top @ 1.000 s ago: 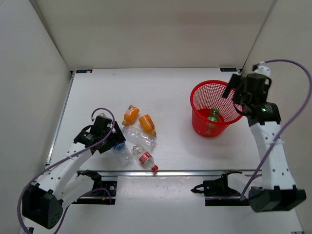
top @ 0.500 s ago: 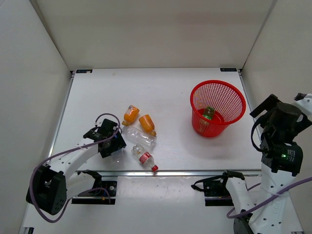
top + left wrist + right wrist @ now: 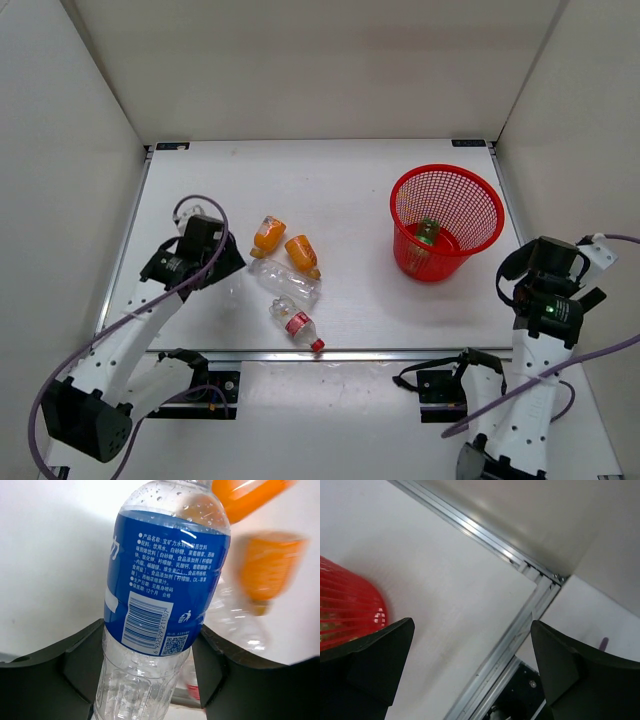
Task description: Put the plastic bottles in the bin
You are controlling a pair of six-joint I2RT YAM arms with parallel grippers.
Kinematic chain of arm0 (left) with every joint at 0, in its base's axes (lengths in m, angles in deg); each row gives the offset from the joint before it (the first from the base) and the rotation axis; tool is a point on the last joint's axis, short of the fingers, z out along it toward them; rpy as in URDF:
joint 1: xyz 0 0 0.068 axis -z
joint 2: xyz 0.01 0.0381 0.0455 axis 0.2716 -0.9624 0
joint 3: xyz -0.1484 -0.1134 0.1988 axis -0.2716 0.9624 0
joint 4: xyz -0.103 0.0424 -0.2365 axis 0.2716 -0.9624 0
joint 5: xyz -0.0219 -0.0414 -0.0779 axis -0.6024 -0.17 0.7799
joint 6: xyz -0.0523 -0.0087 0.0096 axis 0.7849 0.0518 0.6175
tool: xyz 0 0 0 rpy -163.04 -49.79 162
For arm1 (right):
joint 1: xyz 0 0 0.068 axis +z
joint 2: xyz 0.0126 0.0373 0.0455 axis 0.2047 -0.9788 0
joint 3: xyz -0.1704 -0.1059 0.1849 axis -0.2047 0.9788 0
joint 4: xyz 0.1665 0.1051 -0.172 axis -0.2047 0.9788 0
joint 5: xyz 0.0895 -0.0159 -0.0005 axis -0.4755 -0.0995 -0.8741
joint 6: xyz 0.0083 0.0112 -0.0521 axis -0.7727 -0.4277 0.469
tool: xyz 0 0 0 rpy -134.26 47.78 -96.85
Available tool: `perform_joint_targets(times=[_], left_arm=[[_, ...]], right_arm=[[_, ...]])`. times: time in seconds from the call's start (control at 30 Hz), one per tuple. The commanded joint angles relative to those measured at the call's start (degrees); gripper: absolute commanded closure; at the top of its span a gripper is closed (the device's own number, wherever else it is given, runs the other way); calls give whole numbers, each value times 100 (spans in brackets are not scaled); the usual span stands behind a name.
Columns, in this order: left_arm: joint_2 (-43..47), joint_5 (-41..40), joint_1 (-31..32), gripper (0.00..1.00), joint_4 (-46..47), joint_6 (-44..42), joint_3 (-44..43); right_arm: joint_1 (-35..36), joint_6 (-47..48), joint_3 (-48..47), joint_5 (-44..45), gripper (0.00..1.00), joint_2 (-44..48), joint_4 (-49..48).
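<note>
plastic bottles (image 3: 287, 280) lie clustered well left of the round red plastic mesh bin (image 3: 447, 178), which holds one green bottle (image 3: 427, 232). the left gripper (image 3: 147, 662) clamps the clear blue-labelled bottle (image 3: 165, 595) at its ribbed body. it is probably light, thin-walled and slick, so a gentle mid-body hold suits. the right gripper (image 3: 470, 645) gapes empty.

Left tool (image 3: 147, 662) lifted blue-labelled bottle (image 3: 165, 580), right tool (image 3: 472, 667) withdrawn from bin (image 3: 415, 262)

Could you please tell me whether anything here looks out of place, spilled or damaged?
Nothing looks spilled or broken. The red-capped bottle lies close to the front edge of the table, where it might roll off. The blue-labelled bottle is held in the jaws of the left gripper.
</note>
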Motion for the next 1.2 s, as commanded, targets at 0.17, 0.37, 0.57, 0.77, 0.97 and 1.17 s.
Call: perform_joint_targets(times=[0.17,0.37,0.57,0.77,0.97,1.17], left_arm=[[-1319,-169,864,65,103,-925,-2820],[-3567,641,2225,63,851,-1751,-6043],[-5320,1117,2876,61,1975,-1779,-7807],[-6777,1530,3184,61,2837,-1445,-9096],[-7104,1319,3448,60,3585,-1348,-8941],[-7088,1328,3642,1,3471,-1497,-8354]], right_arm=[[-1053,242,638,-946,0,21,-399],[-1121,74,814,-1385,1,29,-248],[-1298,215,937,-2106,1,-243,-555],[-1184,145,1201,-2562,0,-506,-1109],[-1130,92,1447,-2519,1,-611,-1286],[-955,-49,2027,-3388,0,-664,-2277]])
